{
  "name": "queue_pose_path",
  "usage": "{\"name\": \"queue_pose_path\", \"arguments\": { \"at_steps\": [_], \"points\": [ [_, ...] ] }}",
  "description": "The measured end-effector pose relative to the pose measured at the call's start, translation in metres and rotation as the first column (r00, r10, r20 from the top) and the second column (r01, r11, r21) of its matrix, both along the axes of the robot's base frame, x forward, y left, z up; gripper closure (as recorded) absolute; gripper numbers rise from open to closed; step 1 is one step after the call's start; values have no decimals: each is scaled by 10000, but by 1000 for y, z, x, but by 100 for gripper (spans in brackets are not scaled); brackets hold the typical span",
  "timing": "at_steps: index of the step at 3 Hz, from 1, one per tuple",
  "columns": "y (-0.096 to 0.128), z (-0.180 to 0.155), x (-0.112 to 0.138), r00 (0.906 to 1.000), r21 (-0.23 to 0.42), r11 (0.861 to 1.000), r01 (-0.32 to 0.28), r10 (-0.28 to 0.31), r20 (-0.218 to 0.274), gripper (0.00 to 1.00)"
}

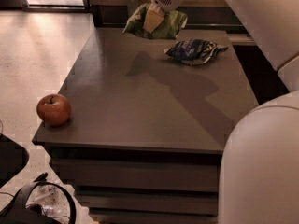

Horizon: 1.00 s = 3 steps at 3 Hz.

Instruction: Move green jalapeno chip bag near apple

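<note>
The green jalapeno chip bag (171, 24) hangs in the air above the far edge of the table, held by my gripper (152, 20), which is shut on its middle. The bag casts a shadow on the table top below it. The apple (54, 109), red with yellowish patches, sits on the near left corner of the table, far from the bag and the gripper. My white arm reaches in from the upper right.
A dark blue-and-white chip bag (195, 51) lies on the far right of the dark grey table (140, 106). My white body fills the right side of the view. Black gear and cables lie on the floor at the lower left.
</note>
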<state>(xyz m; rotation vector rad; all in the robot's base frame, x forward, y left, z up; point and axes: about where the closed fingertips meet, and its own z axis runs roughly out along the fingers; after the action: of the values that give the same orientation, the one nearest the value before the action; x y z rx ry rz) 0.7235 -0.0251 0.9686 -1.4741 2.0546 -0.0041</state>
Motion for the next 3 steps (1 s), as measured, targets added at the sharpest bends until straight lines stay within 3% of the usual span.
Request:
{"name": "queue_pose_path", "arguments": {
  "at_steps": [2, 3],
  "points": [
    [-9, 5, -69, 9934, 329, 9993, 185, -147, -1134, 100],
    [5, -13, -104, 9866, 718, 9974, 87, 31, -1631, 100]
  ]
}}
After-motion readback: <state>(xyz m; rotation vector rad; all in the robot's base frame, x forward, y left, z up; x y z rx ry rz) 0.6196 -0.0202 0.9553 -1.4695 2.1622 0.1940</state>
